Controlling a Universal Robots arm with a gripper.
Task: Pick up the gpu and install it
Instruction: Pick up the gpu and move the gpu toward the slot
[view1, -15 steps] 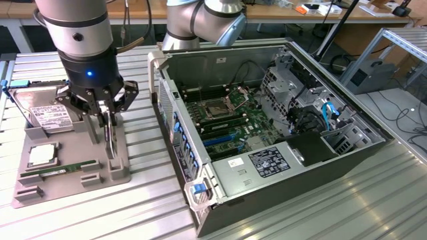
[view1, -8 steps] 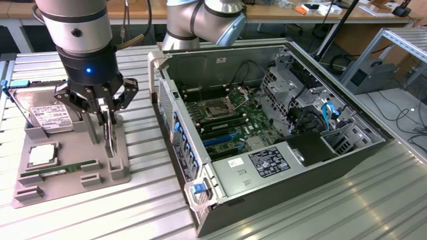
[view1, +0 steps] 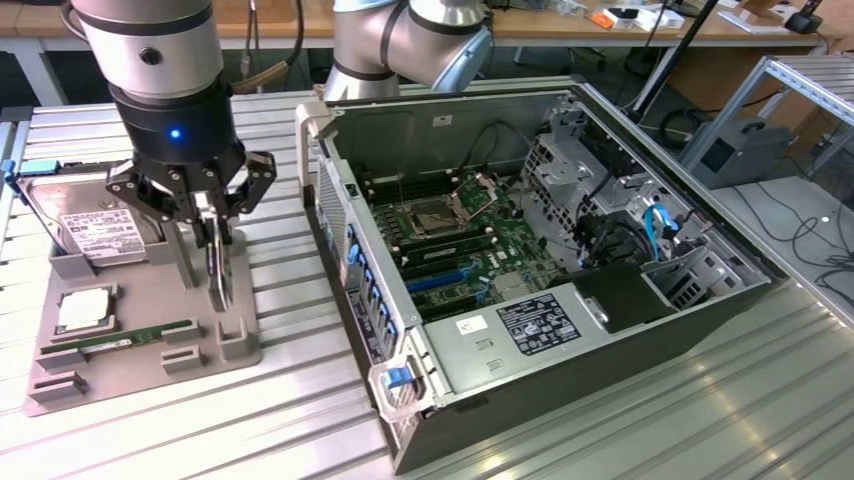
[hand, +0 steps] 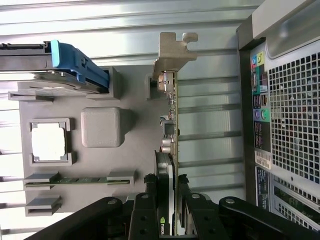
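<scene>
Pinching the upright graphics card (view1: 219, 285) between narrowed fingers (hand: 150, 202), the gripper (view1: 214, 240) hangs over the grey tray (view1: 140, 292), with the computer case (view1: 441, 125) at three o'clock.

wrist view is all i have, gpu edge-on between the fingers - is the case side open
Observer: Yes. The computer case lies on its side with the panel off and the motherboard exposed.
Operator: any free slot showing
Observer: The blue expansion slots on the board have no card standing in them.
Operator: is the gpu off the tray
Observer: The gpu stands upright under the gripper, with its lower edge above the grey tray. It is clear of the tray.
</scene>
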